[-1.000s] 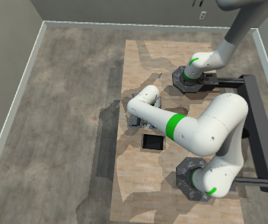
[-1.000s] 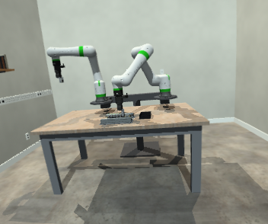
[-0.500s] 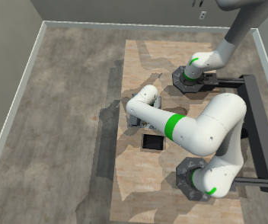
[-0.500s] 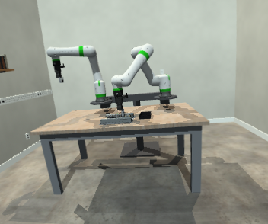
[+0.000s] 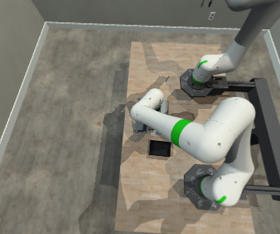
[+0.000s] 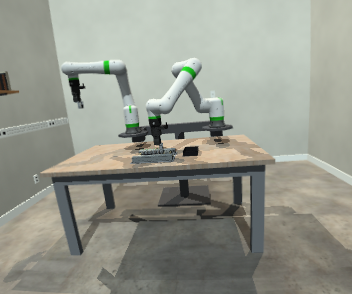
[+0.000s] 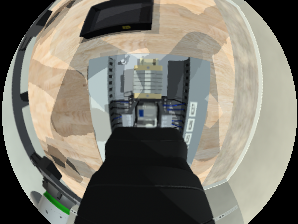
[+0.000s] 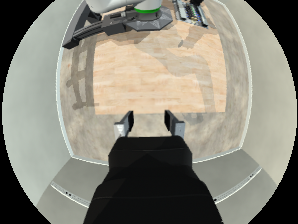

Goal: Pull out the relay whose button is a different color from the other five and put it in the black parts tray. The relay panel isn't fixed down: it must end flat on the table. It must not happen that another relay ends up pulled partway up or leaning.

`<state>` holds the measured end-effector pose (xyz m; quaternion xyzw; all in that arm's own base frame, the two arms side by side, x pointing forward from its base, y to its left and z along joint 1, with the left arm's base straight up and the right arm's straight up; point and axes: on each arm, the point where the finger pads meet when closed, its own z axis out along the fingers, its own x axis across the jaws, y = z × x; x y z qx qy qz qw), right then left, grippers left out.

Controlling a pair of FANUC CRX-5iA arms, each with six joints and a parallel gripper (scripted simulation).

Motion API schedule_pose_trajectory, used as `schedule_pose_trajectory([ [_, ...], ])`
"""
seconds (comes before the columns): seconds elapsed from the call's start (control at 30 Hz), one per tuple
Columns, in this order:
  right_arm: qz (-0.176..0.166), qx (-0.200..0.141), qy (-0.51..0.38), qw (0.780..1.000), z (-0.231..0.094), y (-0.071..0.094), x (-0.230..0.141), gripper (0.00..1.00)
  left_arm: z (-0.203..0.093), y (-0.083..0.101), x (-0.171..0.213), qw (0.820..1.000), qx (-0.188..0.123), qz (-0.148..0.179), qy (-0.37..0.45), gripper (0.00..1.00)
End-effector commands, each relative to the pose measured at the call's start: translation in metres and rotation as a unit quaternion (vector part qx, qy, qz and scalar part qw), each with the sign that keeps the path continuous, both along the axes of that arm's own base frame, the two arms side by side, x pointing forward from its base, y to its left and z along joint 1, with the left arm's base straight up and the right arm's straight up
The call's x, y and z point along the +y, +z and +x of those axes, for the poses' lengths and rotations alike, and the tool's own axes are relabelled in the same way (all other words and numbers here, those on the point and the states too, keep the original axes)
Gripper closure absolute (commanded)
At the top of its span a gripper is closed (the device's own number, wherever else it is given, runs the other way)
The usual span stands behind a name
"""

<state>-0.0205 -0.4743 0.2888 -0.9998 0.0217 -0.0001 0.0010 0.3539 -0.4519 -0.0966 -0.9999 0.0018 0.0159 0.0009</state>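
Holding a relay (image 7: 147,114) (blue-marked on top) in the left gripper (image 6: 157,144) (image 7: 147,108), at the centre of the left wrist view, over the panel (image 5: 165,107) (image 6: 152,159) (image 7: 201,107) (image 8: 190,16). Spread wide with the right gripper (image 6: 80,104) (image 8: 149,116), left of the exterior frame. Showing the tray (image 5: 160,149) (image 6: 190,151) (image 7: 117,19) upper left in the left wrist view.

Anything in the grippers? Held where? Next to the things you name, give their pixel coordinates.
The left gripper (image 6: 157,143) (image 7: 147,108) holds a relay (image 7: 148,118), pinched by two opposite sides of its housing. How far up the sides the pads reach, I can't tell. The right gripper (image 6: 80,104) (image 8: 149,116) is open, holding nothing.
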Motion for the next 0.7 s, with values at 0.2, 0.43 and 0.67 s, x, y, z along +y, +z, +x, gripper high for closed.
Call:
schedule_pose_trajectory([
  [0.2,-0.001,0.0,0.0,1.0,-0.0002,0.0009,-0.0002,0.0,0.0011,0.0011,-0.0007,1.0,0.011,-0.001,0.0,1.0],
  [0.43,-0.001,0.0,0.0,1.0,-0.0002,0.0009,-0.0002,0.0,0.0012,0.0011,-0.0007,1.0,0.012,-0.001,0.0,1.0],
  [0.67,-0.001,0.0,0.0,1.0,-0.0002,0.0009,-0.0002,0.0,0.0017,0.0012,-0.0007,1.0,0.021,-0.001,0.0,1.0],
])
